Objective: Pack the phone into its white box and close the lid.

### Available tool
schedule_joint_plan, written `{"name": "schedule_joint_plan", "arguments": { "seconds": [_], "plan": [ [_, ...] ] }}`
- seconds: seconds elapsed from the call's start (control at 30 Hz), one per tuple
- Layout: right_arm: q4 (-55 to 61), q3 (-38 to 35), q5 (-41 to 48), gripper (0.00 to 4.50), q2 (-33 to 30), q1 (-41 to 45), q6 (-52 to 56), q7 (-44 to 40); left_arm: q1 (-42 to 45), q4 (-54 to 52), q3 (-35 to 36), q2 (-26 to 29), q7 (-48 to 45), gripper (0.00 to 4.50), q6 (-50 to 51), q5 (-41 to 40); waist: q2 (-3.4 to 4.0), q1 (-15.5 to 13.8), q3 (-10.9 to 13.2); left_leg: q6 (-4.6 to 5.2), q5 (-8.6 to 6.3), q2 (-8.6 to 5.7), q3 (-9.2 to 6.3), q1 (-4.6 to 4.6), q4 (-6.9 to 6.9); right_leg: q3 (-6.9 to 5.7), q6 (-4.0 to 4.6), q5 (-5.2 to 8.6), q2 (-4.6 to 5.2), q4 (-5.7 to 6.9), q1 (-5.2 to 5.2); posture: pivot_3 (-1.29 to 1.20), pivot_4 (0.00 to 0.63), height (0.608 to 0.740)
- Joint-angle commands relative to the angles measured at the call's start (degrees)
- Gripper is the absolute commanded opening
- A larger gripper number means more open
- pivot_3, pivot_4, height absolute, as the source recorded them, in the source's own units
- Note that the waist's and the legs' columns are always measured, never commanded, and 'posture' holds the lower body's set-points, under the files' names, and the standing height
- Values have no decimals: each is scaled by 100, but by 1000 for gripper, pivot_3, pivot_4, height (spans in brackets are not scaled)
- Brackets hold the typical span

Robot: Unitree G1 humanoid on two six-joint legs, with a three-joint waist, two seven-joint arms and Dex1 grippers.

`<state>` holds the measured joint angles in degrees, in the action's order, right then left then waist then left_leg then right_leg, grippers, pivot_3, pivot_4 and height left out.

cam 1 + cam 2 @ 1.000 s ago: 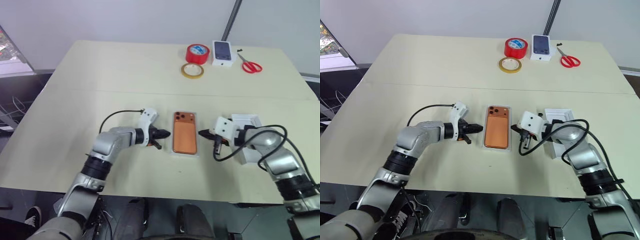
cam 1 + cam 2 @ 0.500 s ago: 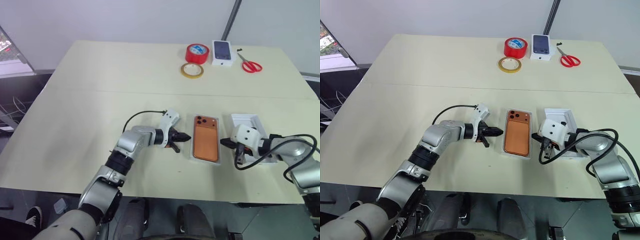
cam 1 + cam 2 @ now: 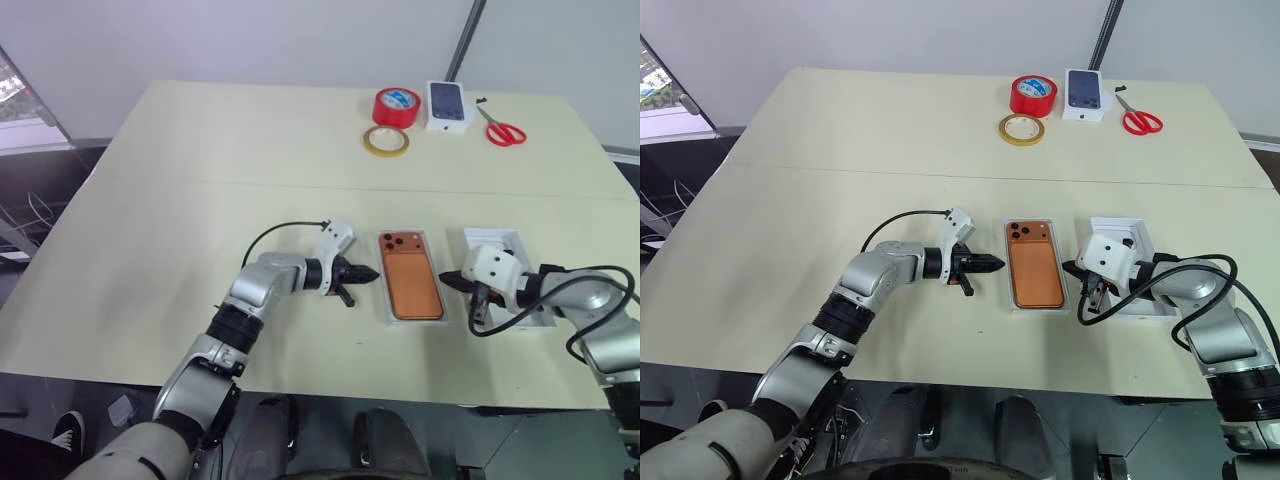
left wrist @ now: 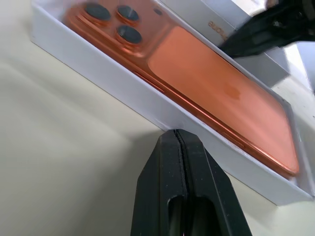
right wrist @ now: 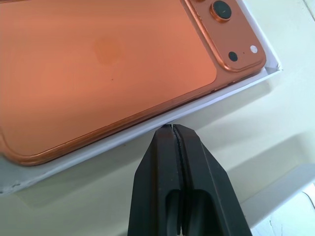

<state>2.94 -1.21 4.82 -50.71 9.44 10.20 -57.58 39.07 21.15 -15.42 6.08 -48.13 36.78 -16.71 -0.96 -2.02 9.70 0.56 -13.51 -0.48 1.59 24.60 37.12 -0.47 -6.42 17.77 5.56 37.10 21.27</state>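
A: Where do the pincers stand?

B: The left gripper (image 3: 992, 265) has its black fingers pressed together on nothing, the tip at the left long wall of the shallow white cardboard box (image 3: 1015, 302). The right gripper (image 3: 1069, 268) is likewise pinched closed and empty, its tip at the opposite long wall. From the wrist views both tips look to be touching the cardboard, or very nearly.

A: And the phone?

B: The flat orange-copper smartphone (image 3: 1032, 275) lies camera side up inside that box, which sits on the cream table (image 3: 840, 150) near its front edge, about midway along. The white cardboard lid (image 3: 1125, 236) lies just right of the box, partly under the right arm.

A: So which step is this?

B: I judge the phone is packed, and the two closed grippers are squaring the box between them. The lid is not yet on.

A: What comes next?

B: The right gripper would need to back off, spread its fingers and take the lid by a wall, then lower it level over the box. The red tape roll (image 3: 1033, 95), yellow tape ring (image 3: 1022, 129), small printed box (image 3: 1086, 94) and red scissors (image 3: 1137, 119) near the far edge are well clear.
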Motion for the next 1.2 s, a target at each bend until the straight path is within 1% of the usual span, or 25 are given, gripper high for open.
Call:
{"name": "schedule_joint_plan", "arguments": {
  "seconds": [0.03,0.1,0.17,0.2,0.23,0.33,0.37,0.4,0.47,0.53,0.63,0.67,0.7,0.8,0.9,0.93,1.03,1.13,1.2],
  "plan": [
    [134,-437,362,28,-189,92,233,-118,93,-97,281,16,61,17,-230,-30,0,-1,0,0,0,0,0,0,0,0,0,0,0,0,0,0,150,728],
    [108,-483,399,575,-271,108,290,-177,106,-58,319,22,33,570,-238,-43,1,-1,0,0,0,0,0,0,0,0,-1,0,0,1,0,0,150,728],
    [75,-500,363,1327,-335,146,208,-153,97,-96,339,48,-99,1369,-75,-137,0,-2,0,0,0,0,0,0,0,-1,-1,0,0,1,0,0,150,728],
    [81,-540,359,1866,-374,215,161,-130,95,-166,368,59,-105,1917,-87,-148,2,-2,0,0,0,0,0,0,1,-1,-1,0,0,1,0,0,150,728],
    [125,-598,404,2307,-418,279,202,-149,96,-282,387,108,-156,2347,-83,-168,2,0,0,0,0,0,0,0,1,-1,0,0,0,1,-1,0,150,728],
    [214,-705,434,3876,-483,420,273,-91,97,-636,508,249,-263,3879,-99,-263,4,-1,1,0,0,0,0,0,1,0,-1,0,0,1,0,0,150,728],
    [223,-706,407,4379,-504,433,424,-30,86,-784,573,300,-323,4374,-70,-343,4,-1,2,-1,1,0,0,0,0,0,-1,0,0,1,0,0,150,728],
    [205,-682,298,4455,-540,428,493,56,50,-948,619,382,-409,4448,-167,-390,4,3,2,-1,1,1,0,0,0,0,-1,0,-1,1,1,0,150,728],
    [171,-711,194,4455,-483,460,878,386,-32,-1186,740,571,-563,4448,-260,-510,4,7,2,-5,3,1,0,0,0,0,0,0,0,1,0,0,150,728],
    [248,-791,260,4455,-398,471,1367,642,-145,-1338,782,752,-637,4448,-625,-434,7,11,0,-15,9,2,0,0,0,0,0,0,1,1,0,0,150,728],
    [577,-978,446,4455,-168,440,2084,1055,-321,-1492,838,1066,-937,4448,-728,-541,13,24,-1,-19,11,3,0,0,-2,1,1,0,1,1,2,0,150,728],
    [854,-1177,699,4455,-64,355,2790,1171,-460,-1547,924,1345,-1239,4448,-575,-708,16,34,1,-20,12,3,0,0,-2,1,1,0,1,1,2,0,150,728],
    [1069,-1350,937,4455,32,321,3419,1270,-587,-1593,959,1549,-1435,4448,-695,-713,16,45,1,-19,11,3,0,2,-4,1,1,0,2,2,4,0,150,728],
    [1651,-1602,1339,4455,200,278,4671,1526,-939,-1729,934,1950,-1961,4448,-1659,-570,17,113,0,-15,8,7,-2,3,-10,1,1,1,2,0,6,0,150,728],
    [1932,-1733,1593,4455,262,297,5452,1704,-1064,-1714,954,2117,-2107,4448,-1992,-576,17,117,1,-5,2,7,-2,3,-9,1,7,3,8,-1,5,0,150,728],
    [2102,-1754,1664,4455,299,231,5776,1791,-1137,-1758,987,2160,-2216,4448,-2119,-629,17,121,1,-3,1,6,-2,3,-7,2,21,10,10,-1,4,0,150,728],
    [2607,-1667,1888,4455,278,3,6347,1879,-1337,-1862,1039,2272,-2451,4448,-2452,-706,18,134,0,1,-2,6,-1,3,-14,3,21,10,12,-7,7,0,150,728],
    [2687,-1749,2035,4455,377,226,7029,2104,-1511,-1931,1084,2312,-2546,4448,-2663,-767,24,165,1,1,-2,6,-1,12,-18,4,15,7,11,-5,20,0,150,728],
    [2733,-1647,2068,4455,292,250,7237,2172,-1574,-1921,1155,2300,-2606,4448,-2761,-849,25,164,0,2,-2,6,-1,12,-15,4,19,9,11,-2,20,0,150,728]
  ]
}}
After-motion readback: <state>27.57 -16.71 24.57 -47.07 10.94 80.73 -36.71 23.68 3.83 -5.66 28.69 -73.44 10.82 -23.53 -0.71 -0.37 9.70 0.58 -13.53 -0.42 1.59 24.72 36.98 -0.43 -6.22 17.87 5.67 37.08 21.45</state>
